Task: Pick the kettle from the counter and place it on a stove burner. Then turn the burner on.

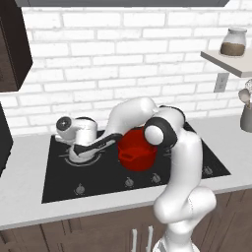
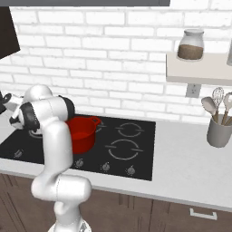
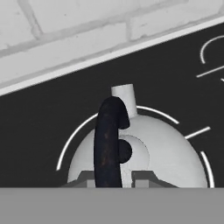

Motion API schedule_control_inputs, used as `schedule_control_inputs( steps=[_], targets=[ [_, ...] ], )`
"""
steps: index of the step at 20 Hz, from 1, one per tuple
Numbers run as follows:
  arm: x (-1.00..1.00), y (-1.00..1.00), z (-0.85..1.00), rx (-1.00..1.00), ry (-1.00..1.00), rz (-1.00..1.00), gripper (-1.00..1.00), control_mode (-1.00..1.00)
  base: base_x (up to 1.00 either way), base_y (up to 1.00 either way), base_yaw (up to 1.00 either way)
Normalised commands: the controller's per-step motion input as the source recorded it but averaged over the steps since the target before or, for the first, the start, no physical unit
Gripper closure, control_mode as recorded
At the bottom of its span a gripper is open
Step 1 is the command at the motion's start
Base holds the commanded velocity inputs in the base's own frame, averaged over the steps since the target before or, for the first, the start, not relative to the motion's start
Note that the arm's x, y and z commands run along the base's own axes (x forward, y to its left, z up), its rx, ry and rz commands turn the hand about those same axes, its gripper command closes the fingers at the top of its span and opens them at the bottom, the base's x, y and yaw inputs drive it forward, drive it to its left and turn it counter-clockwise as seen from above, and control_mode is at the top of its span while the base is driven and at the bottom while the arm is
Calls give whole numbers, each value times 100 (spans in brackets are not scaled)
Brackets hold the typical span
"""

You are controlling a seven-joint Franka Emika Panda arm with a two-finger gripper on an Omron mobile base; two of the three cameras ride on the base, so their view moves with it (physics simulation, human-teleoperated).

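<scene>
1. The kettle (image 1: 78,147) sits on the stove (image 1: 54,189), on the large back-left burner (image 3: 70,140); in the hand view the white ring arcs curve round its base, so it looks roughly centred there. Placement appears done; the knob turn is not.
2. Handling, as a judgement: a small, rigid metal body, probably light when empty, with a smooth rounded shell that would slip under a pinch. The dark arched handle (image 3: 107,144) over the lid is the sensible place to hold it, taken at the crown so the kettle hangs level. The short spout (image 3: 124,97) points toward the brick wall.
3. The gripper (image 3: 114,181) sits right over the kettle top, its finger tips (image 3: 89,180) flanking the crown of the handle. The jaws stand only slightly apart, a narrow gap on either side of the arch. Whether the pads press the handle or have just come free, the frames do not settle.
4. A red pot (image 1: 138,147) stands just beside the kettle on the neighbouring ring, partly behind the arm in the left base view.
5. Knobs (image 1: 129,182) run along the stove's front edge; which one serves this burner cannot be told.
</scene>
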Motion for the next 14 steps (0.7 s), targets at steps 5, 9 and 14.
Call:
schedule_control_inputs(
  steps=[5,9,14],
  targets=[
    [33,16,-19,-3,0,-4,100,-100,0,0,0],
    [18,1,-20,-2,0,-3,100,-100,0,0,0],
    [4,-1,-21,0,0,0,-100,-100,0,0,0]
  ],
)
